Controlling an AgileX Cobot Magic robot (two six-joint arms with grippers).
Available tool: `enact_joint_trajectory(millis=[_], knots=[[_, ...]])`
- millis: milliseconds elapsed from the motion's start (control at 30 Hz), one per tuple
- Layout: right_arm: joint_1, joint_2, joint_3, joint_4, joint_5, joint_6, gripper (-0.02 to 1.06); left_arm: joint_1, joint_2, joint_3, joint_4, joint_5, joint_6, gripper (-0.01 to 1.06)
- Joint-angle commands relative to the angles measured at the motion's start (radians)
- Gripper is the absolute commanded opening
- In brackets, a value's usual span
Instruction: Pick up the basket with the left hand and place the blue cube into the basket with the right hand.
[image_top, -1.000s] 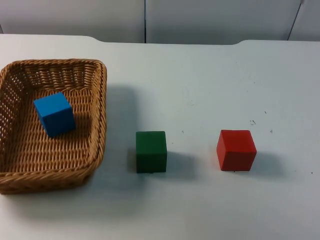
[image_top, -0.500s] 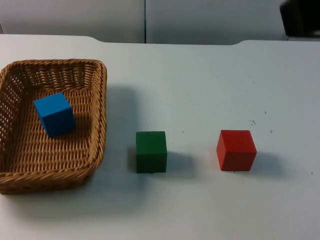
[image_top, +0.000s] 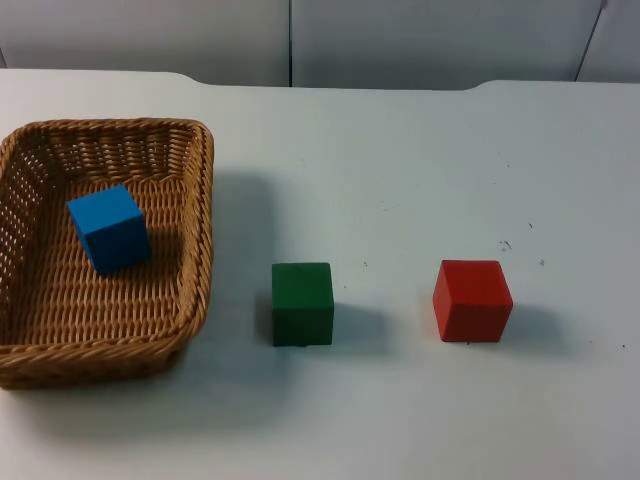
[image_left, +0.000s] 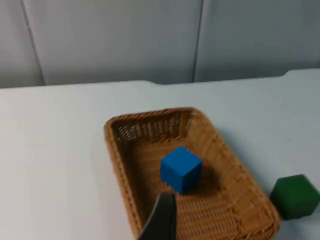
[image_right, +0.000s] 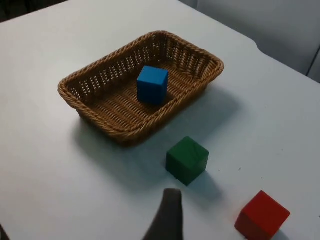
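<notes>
A brown wicker basket (image_top: 205, 200) rests on the white table at the left. The blue cube (image_top: 110, 228) lies inside it, near its middle, slightly toward the far side. My left gripper (image_left: 162, 222) hangs off the table, above and short of the basket (image_left: 150, 114), and touches neither it nor the blue cube (image_left: 181, 168). My right gripper (image_right: 167, 217) is raised over the table with the green cube (image_right: 187, 160) just ahead of it; the basket (image_right: 95, 117) and blue cube (image_right: 152, 84) lie farther off. Nothing is held.
A green cube (image_top: 302, 303) stands on the table just right of the basket. Farther right is a red cube (image_top: 472, 299). The grey partition wall (image_top: 400, 40) closes the far edge of the table.
Half a second ago a dark part of the right arm showed at the top view's upper right corner; it has drawn out of that view. Basket and cubes have not moved.
</notes>
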Motion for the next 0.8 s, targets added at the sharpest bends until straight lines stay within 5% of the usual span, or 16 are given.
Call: enact_joint_trajectory(millis=[0,400,767], knots=[[0.001,-0.05,0.004,-0.007,0.046,0.003,0.75,0.004,-0.032,0.001,0.078,0.058,-0.078,0.79],[0.001,-0.176,0.008,-0.039,0.23,0.052,0.75,0.004,-0.112,-0.022,0.134,0.166,-0.157,0.79],[0.001,-0.313,0.124,-0.075,0.214,0.138,0.75,0.004,-0.112,-0.02,0.253,0.262,-0.187,0.79]])
